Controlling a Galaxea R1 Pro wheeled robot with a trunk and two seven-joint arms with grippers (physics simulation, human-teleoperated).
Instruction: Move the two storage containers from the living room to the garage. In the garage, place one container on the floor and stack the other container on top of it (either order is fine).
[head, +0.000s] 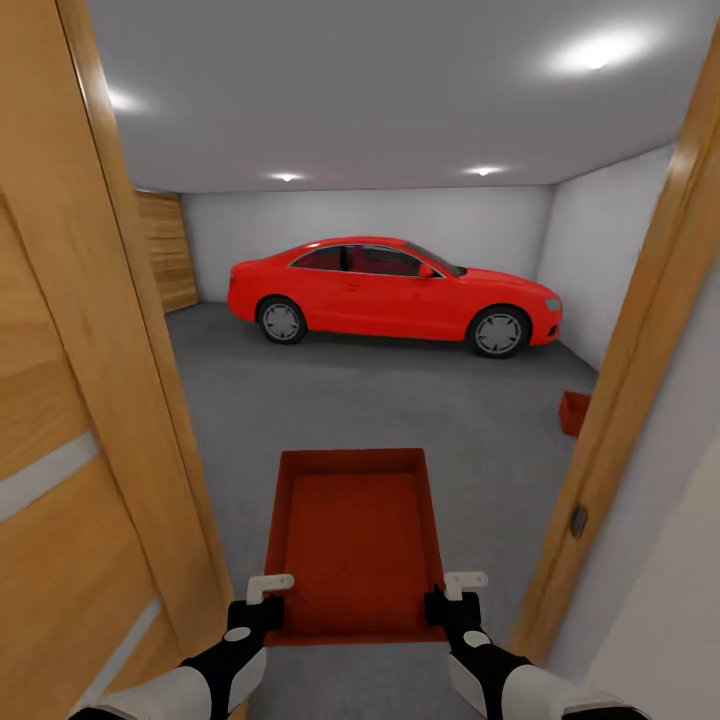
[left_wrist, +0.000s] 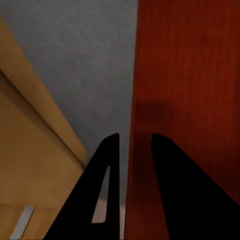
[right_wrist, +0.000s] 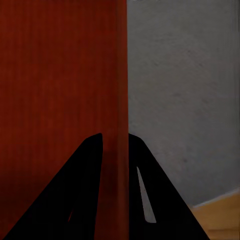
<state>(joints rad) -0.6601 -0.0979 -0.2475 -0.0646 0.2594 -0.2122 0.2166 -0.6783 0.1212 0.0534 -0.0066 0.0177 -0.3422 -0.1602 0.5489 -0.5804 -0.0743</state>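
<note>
— What takes up most of the head view?
— The garage: grey walls, dark grey floor, and a red car parked across the upper middle. A wooden door fills the left edge, a door frame the right.

— And the containers?
— One storage container sits at lower centre, held between both arms (open side up). The second container is on the floor at right, partly behind the frame.

— The grippers?
— The left gripper pinches the near left wall, the right gripper the near right wall; each wrist view shows fingers straddling the red wall.
</note>
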